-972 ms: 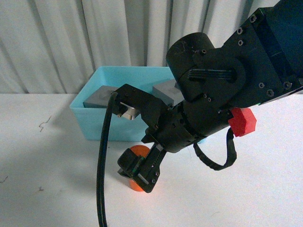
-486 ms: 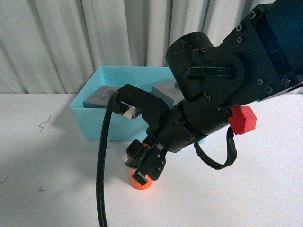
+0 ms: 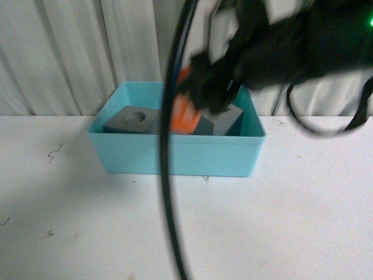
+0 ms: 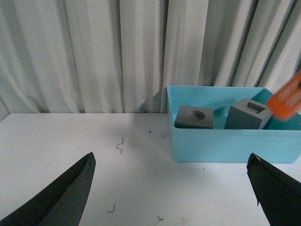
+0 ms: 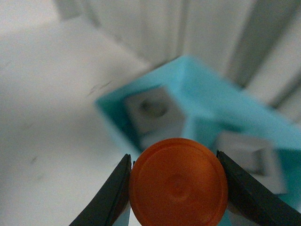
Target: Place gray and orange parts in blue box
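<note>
The blue box (image 3: pixel 175 154) stands at the back of the white table, against the curtain. Two gray cubes lie inside it: one with a round recess (image 3: pixel 132 119) on the left, one with a rectangular slot (image 3: pixel 224 121) on the right. My right gripper (image 3: pixel 195 96), blurred by motion, is shut on the orange cylinder (image 3: pixel 185 115) and holds it above the box's middle. In the right wrist view the cylinder's round end (image 5: pixel 178 184) fills the gap between the fingers, with the box (image 5: pixel 207 94) below. My left gripper (image 4: pixel 171 188) hangs open over bare table, left of the box (image 4: pixel 225 141).
A thick black cable (image 3: pixel 166 175) hangs from the right arm across the front of the box. A pleated pale curtain (image 3: pixel 70 52) closes off the back. Small dark scuff marks (image 3: pixel 53 154) dot the white table left of the box.
My right gripper has lifted the orange cylinder off the table in front of the box and carried it up and back, over the box.
</note>
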`<action>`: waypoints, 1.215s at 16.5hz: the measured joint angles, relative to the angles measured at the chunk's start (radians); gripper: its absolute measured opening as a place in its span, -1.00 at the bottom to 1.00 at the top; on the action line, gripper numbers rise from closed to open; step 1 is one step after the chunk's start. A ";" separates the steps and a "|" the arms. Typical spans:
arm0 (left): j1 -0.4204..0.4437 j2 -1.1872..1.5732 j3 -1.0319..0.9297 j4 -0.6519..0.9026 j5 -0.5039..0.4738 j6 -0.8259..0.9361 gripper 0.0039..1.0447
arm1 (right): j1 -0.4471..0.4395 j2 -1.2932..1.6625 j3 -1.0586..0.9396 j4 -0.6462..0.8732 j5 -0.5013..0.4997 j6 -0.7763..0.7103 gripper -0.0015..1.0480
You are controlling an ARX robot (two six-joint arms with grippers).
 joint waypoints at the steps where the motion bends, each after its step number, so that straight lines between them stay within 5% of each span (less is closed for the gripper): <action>1: 0.000 0.000 0.000 0.000 0.000 0.000 0.88 | -0.046 -0.027 0.047 0.031 0.037 0.029 -0.10; 3: 0.000 0.000 0.000 0.000 0.000 0.000 0.88 | -0.135 0.083 0.210 -0.012 0.124 0.104 -0.10; 9: 0.000 0.000 0.000 0.000 0.000 0.000 0.88 | -0.010 0.319 0.462 -0.115 0.190 0.182 -0.10; 20: 0.000 0.000 0.000 0.000 0.000 0.000 0.88 | 0.045 0.588 0.721 -0.277 0.233 0.218 -0.10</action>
